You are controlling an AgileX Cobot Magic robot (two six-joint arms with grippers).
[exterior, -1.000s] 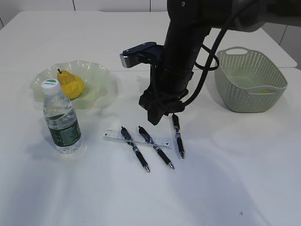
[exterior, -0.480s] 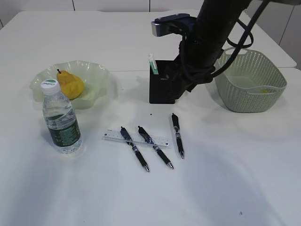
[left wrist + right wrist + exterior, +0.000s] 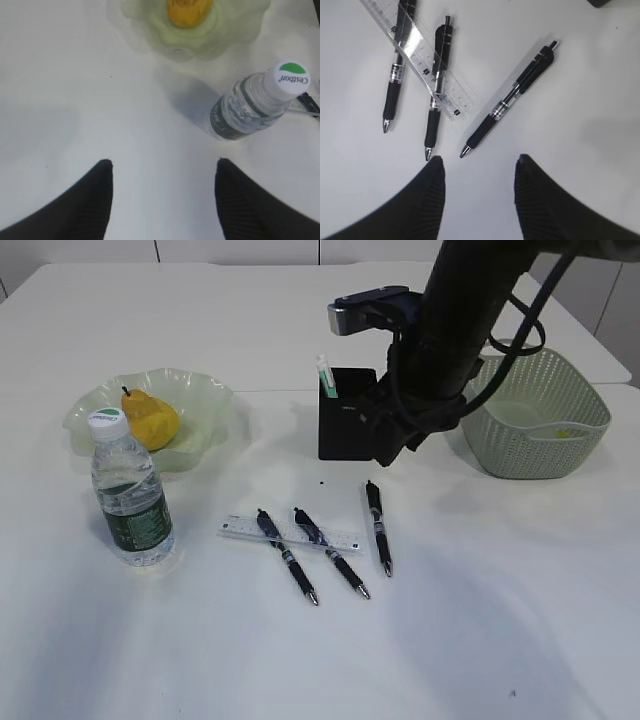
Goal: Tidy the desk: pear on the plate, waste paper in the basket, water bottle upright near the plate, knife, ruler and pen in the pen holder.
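I see a yellow pear (image 3: 152, 421) in the pale green plate (image 3: 205, 400), a green-labelled, white-capped water bottle (image 3: 130, 492), three black pens (image 3: 509, 100), a matte black pen holder (image 3: 345, 427) and a sage-green perforated basket (image 3: 535, 412) on the white bench (image 3: 480, 620).

Both grippers parted, empty.
Right gripper (image 3: 477, 167) raised on a bent dark arm; left gripper (image 3: 162, 170) angled downward, jaws apart.

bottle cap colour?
White, with a green patch on top of the water bottle cap; clearest in the left wrist view.
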